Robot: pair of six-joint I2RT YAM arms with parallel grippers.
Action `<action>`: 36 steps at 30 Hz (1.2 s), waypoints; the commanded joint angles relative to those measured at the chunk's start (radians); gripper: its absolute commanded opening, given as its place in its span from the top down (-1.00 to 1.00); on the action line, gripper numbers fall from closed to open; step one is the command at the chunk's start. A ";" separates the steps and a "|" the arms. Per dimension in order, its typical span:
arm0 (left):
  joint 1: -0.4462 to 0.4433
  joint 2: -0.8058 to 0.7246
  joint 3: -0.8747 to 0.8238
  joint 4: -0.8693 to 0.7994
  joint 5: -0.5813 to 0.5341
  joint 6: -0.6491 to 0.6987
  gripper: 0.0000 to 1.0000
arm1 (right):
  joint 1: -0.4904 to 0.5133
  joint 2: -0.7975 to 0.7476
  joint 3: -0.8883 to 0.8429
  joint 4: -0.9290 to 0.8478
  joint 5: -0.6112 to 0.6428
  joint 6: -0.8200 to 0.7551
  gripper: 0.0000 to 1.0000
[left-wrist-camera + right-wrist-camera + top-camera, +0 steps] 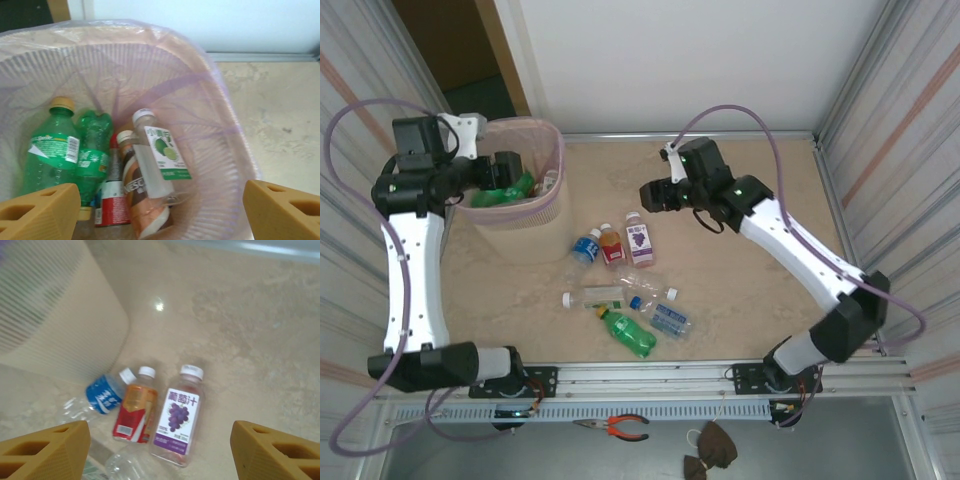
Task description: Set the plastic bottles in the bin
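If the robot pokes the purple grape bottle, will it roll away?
Probably a little: the grape bottle lies on its side on the smooth table. It looks see-through and empty, so likely light and squashy. The orange bottle close beside it might block it that way.
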 commanded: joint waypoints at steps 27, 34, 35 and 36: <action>0.004 -0.247 -0.233 0.234 0.288 -0.166 -0.70 | 0.065 0.715 0.414 -0.104 0.147 0.143 -0.78; 0.005 -0.248 -0.241 0.239 0.289 -0.166 -0.70 | 0.073 0.748 0.423 -0.137 0.182 0.161 -0.73; 0.004 -0.248 -0.241 0.241 0.289 -0.167 -0.70 | 0.074 0.752 0.421 -0.142 0.188 0.161 -0.72; 0.005 -0.248 -0.244 0.243 0.289 -0.168 -0.70 | 0.073 0.753 0.417 -0.143 0.191 0.161 -0.71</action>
